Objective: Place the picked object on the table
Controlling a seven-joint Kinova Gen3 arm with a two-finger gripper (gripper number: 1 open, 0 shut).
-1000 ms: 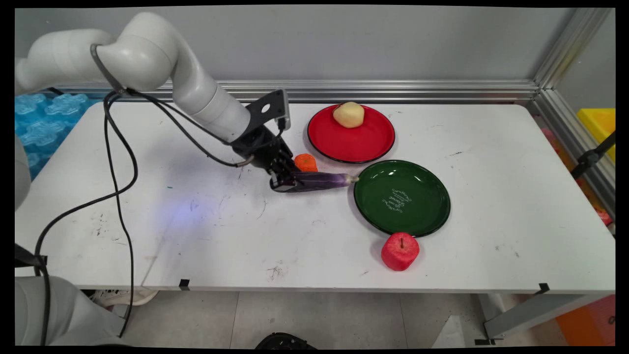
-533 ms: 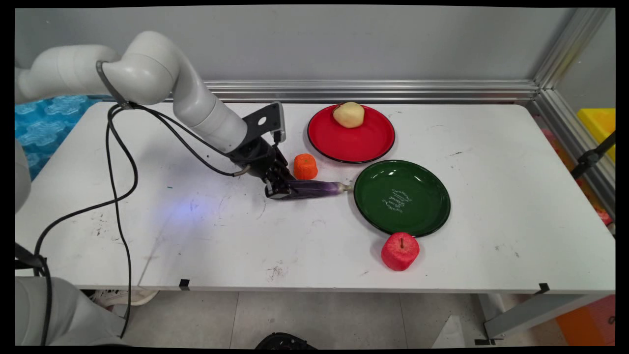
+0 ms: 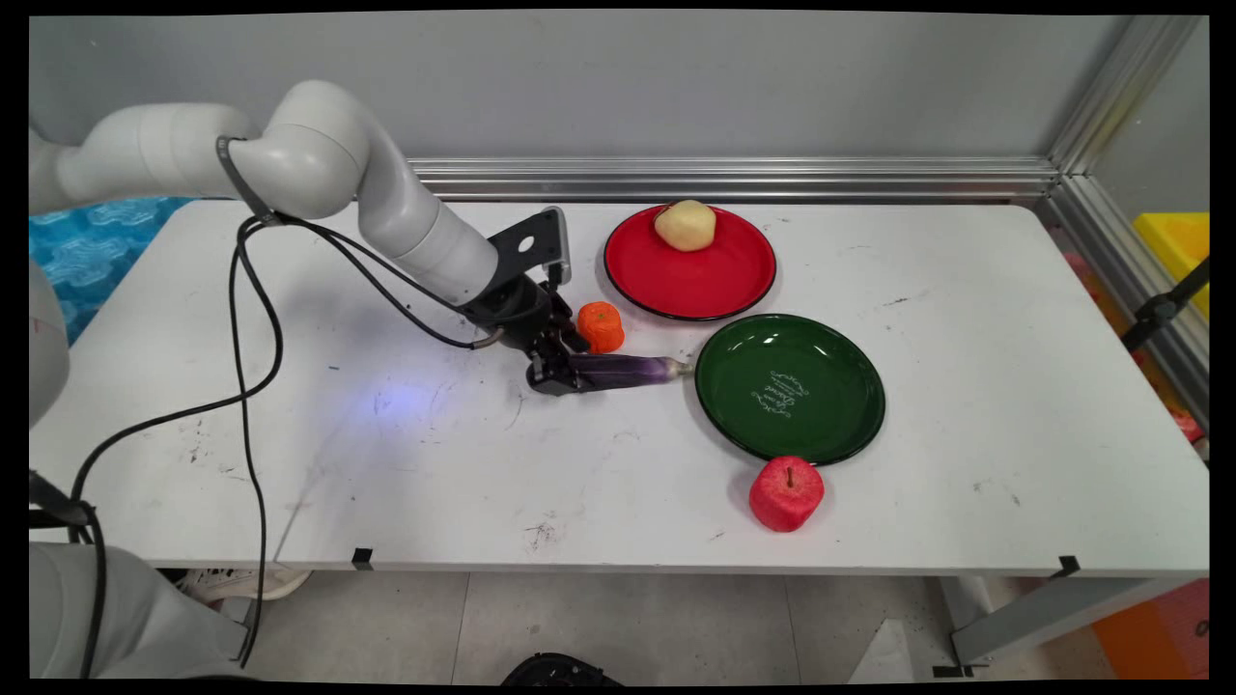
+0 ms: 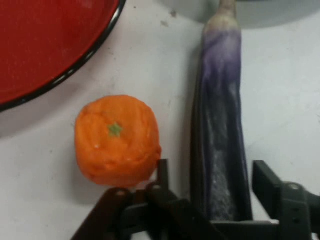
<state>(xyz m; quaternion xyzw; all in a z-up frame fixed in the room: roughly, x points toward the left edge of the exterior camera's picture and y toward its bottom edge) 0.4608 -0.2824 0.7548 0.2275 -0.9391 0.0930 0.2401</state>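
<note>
item: purple eggplant (image 3: 623, 370), lying mid-table just left of green plate (image 3: 790, 388), orange (image 3: 601, 326) beside; gripper (image 3: 558, 375) fingers straddle its blunt left end, apparently unclamped; likely light, smooth, slippery; grip mid-body.

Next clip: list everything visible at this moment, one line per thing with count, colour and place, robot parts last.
eggplant: 1, purple, lying on the table left of the green plate
orange: 1, orange, beside the eggplant
red plate: 1, red, table's far side
potato: 1, pale yellow, on the red plate
green plate: 1, dark green, centre right
apple: 1, red, near edge
table: 1, white
gripper: 1, black, fingers either side of the eggplant's end
</note>
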